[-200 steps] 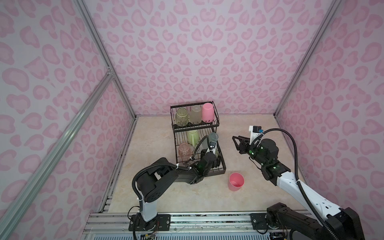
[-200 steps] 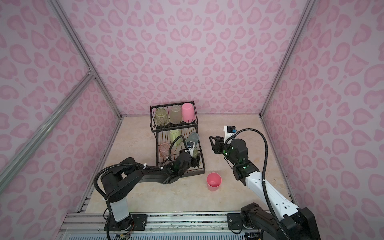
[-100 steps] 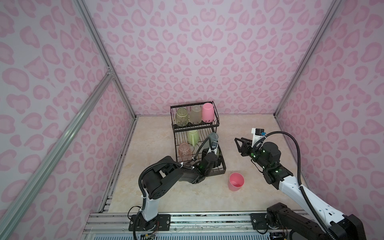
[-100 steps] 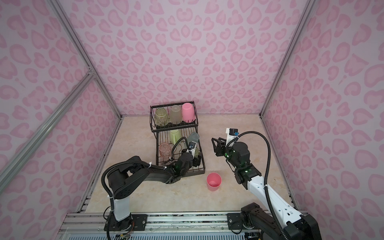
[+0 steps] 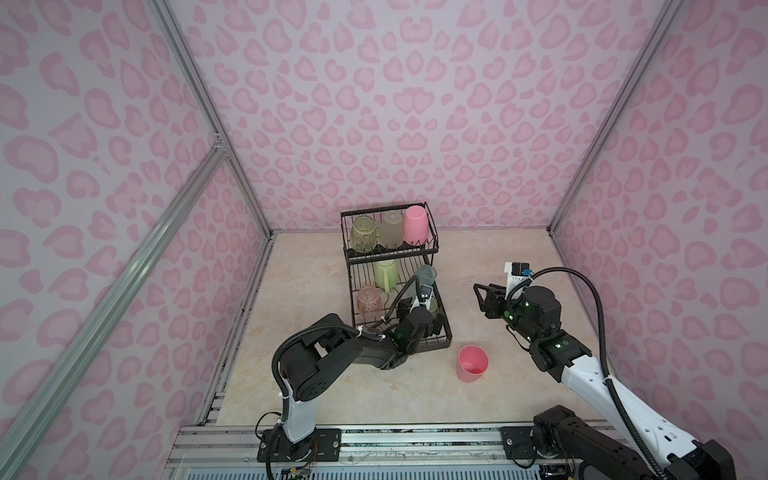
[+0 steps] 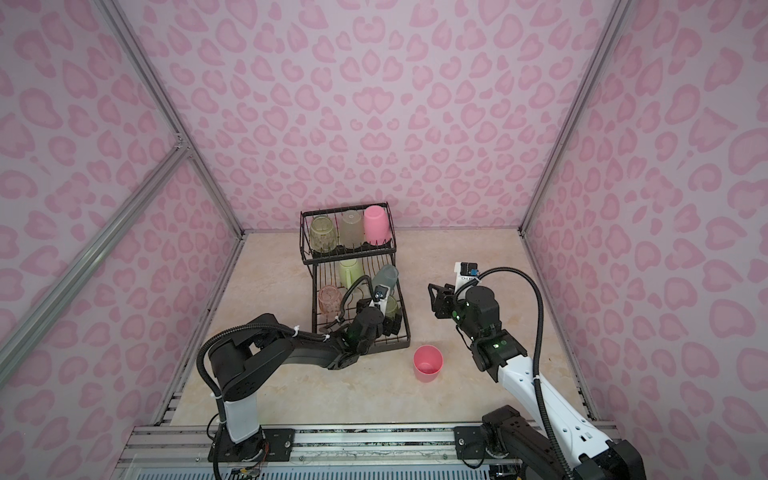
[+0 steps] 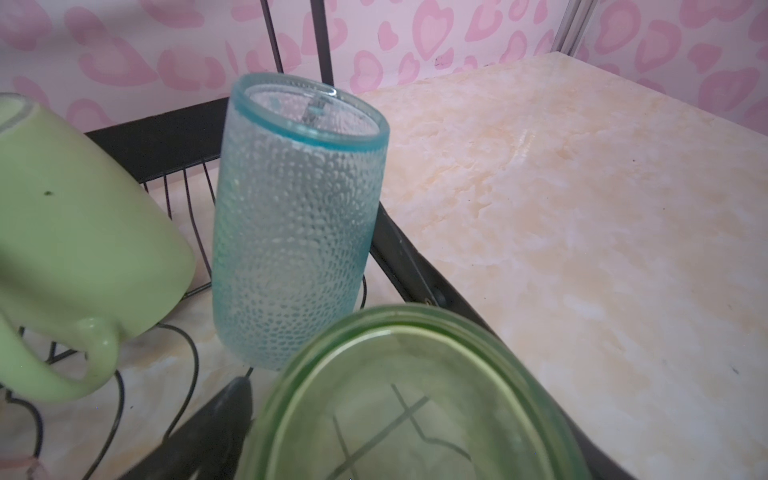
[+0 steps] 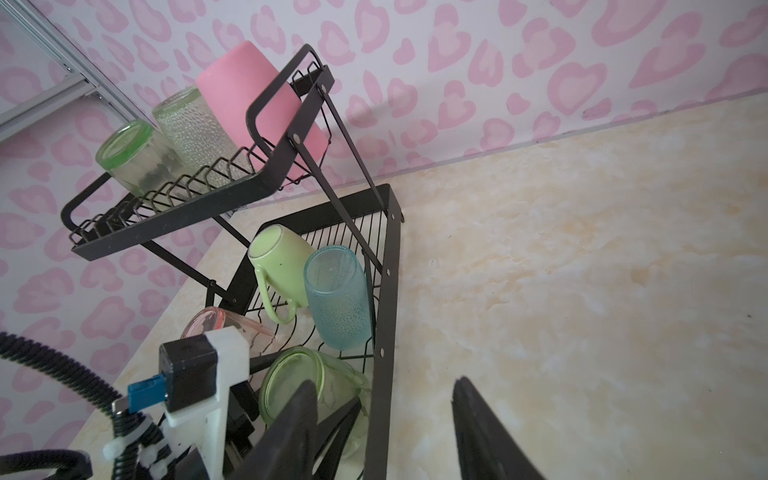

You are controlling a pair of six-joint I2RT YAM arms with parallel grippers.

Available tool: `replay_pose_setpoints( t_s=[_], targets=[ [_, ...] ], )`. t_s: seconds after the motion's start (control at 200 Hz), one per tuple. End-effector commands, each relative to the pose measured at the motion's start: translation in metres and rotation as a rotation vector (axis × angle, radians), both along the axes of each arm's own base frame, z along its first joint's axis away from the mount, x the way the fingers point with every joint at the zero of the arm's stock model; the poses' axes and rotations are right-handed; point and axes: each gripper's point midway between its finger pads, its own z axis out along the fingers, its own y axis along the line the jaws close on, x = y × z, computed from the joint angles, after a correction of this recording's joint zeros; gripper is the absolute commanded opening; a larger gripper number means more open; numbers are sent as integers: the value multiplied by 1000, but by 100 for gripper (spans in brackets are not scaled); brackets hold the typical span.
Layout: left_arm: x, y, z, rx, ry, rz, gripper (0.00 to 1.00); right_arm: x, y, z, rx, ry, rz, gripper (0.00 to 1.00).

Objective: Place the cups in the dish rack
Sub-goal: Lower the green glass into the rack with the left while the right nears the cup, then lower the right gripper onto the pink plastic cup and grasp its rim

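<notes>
— Left gripper (image 5: 433,323)?
— Jaws either side of the yellow-green cup (image 7: 415,407) in the dish rack's (image 5: 390,252) lower tray; gripping or loose, can't tell.
— Right gripper (image 8: 384,390)?
— Fingers spread, empty, hovering beside the rack.
— Anything outside the rack?
— One pink cup (image 5: 472,362), upright, near the tray's front corner.

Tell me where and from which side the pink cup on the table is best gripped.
Grip the pink cup across its wall, just below the rim, with the right tool coming from its right side. It stands upright, mouth up, apart from the dish rack, and that side is free. A side grip probably also allows turning it over.
</notes>
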Motion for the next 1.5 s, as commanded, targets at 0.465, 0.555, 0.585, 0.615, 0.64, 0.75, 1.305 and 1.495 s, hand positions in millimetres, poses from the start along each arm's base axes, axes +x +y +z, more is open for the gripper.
replay_pose_setpoints(
  t_s=[0.465,0.555,0.585,0.615,0.64,0.75,1.305,1.495],
  targets=[
    [-13,29,44,-59,-80,48,98,-2,1,-16,-141,103,-32,70],
    [-17,39,50,-69,-93,63,98,-7,6,-17,-187,119,-20,73],
    [-19,42,52,-70,-96,67,98,-9,7,-17,-205,121,-17,73],
    [-20,44,54,-73,-99,71,98,-11,8,-17,-223,124,-15,73],
    [-21,47,56,-75,-104,76,98,-13,9,-18,-239,128,-13,73],
    [-25,56,61,-83,-114,94,98,-21,14,-21,-293,146,5,70],
    [-34,65,79,-138,-117,85,98,-71,43,-56,-462,295,161,63],
    [-37,66,95,-165,-122,78,98,-92,47,-58,-510,354,221,60]
  ],
)
